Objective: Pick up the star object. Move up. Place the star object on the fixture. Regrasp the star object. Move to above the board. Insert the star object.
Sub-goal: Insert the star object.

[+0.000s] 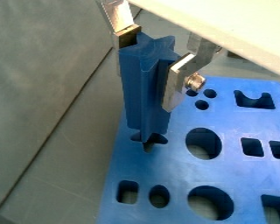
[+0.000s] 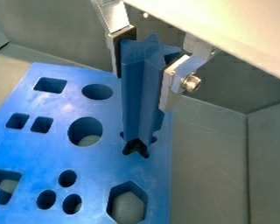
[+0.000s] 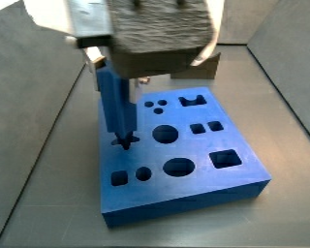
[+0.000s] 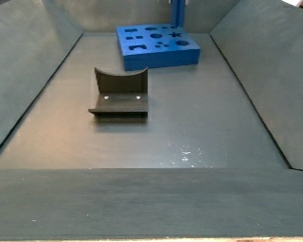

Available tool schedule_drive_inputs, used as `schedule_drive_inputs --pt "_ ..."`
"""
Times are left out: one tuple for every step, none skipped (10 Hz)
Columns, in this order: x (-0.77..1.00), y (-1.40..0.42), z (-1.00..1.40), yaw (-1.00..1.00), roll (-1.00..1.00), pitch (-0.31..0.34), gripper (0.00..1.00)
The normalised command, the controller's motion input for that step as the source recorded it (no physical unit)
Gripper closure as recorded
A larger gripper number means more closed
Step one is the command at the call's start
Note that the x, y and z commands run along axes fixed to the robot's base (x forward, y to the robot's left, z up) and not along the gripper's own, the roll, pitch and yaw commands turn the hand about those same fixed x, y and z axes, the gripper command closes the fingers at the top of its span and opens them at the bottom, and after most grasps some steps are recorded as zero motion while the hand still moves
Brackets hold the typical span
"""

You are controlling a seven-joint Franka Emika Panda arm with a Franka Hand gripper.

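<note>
The star object (image 1: 143,92) is a long blue prism with a star cross-section. It hangs upright with its lower end just above the star-shaped hole (image 1: 150,140) of the blue board (image 1: 224,175). My gripper (image 1: 150,52) is shut on its upper end, one pad on each side. Both wrist views show this; the star object (image 2: 139,96) hangs just above the hole (image 2: 134,147) on the board (image 2: 49,140). In a side view the star object (image 3: 113,107) hangs below the gripper (image 3: 108,66) over the board (image 3: 184,155). In a side view the star object (image 4: 180,13) hangs above the board (image 4: 158,45).
The board has several other shaped holes, round, square and hexagonal (image 2: 127,203). The dark fixture (image 4: 118,95) stands on the grey floor in front of the board. Grey bin walls (image 2: 241,149) close in around the board.
</note>
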Motion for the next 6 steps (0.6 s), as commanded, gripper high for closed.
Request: schedule_drive_inputs --pt "0.00 0.00 -0.06 0.00 0.00 0.000 1.00" --pt "0.15 -0.03 -0.03 0.00 0.05 0.000 1.00" --pt "0.41 -0.03 -0.20 0.00 0.11 0.063 1.00" --pt "0.33 0.00 -0.44 0.03 0.04 0.000 1.00" --pt "0.05 0.00 -0.10 0.07 0.00 0.000 1.00" --pt "0.00 0.00 -0.09 0.02 0.03 0.000 1.00"
